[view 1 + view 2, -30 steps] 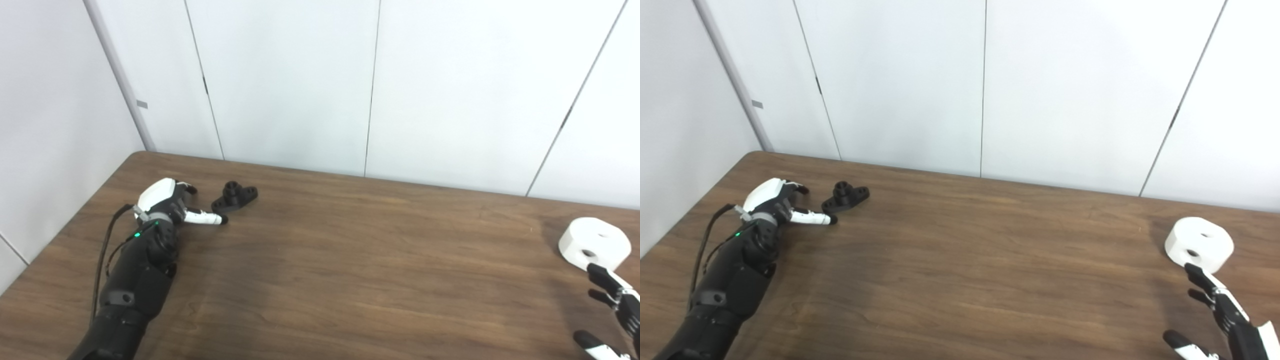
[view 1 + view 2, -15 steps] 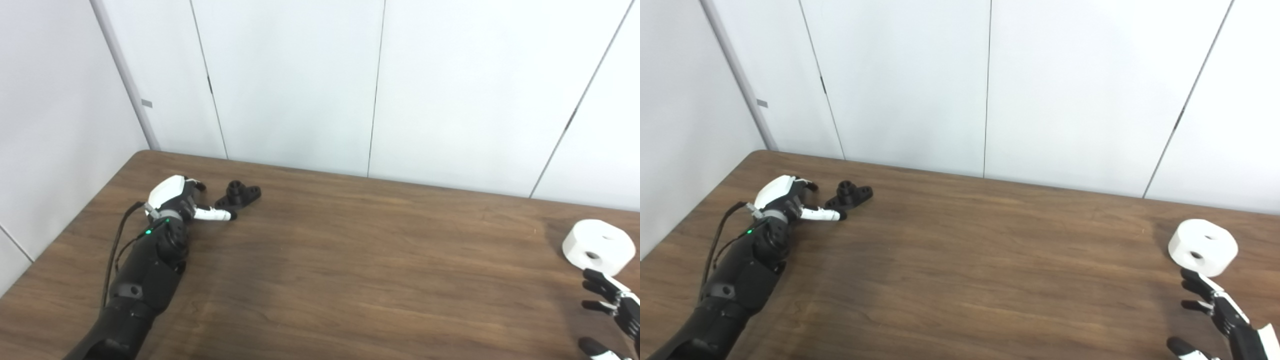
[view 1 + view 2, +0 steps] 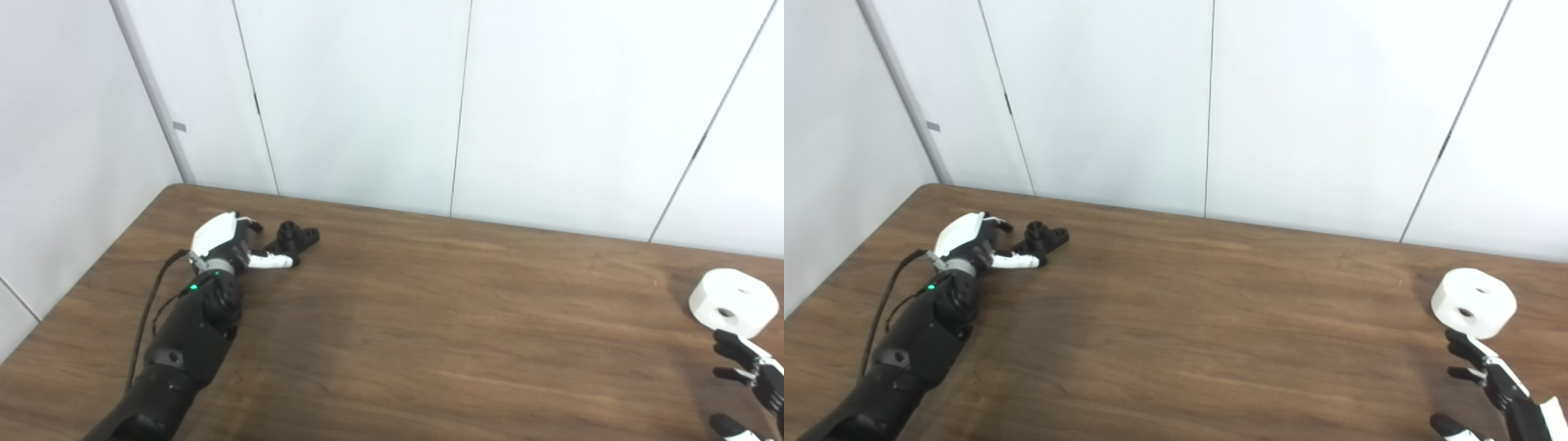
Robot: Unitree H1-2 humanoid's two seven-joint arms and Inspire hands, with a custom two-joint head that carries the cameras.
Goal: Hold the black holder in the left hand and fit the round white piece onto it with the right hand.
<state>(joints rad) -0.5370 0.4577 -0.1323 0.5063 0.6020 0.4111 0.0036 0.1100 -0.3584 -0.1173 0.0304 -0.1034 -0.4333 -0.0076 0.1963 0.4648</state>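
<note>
left hand (image 3: 228,244) fingers spread around black holder (image 3: 296,236), contact unclear, right hand (image 3: 1497,383) open, cropped, near round white piece (image 3: 1474,301)

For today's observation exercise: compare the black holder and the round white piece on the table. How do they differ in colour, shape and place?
The black holder is dark, small and irregular, with a raised collar on a flat base; the round white piece is a larger, thick white disc with holes. The holder lies far left, right by the left hand; the white piece lies far right, just beyond the right hand. Both rest on the table, neither lifted.
</note>
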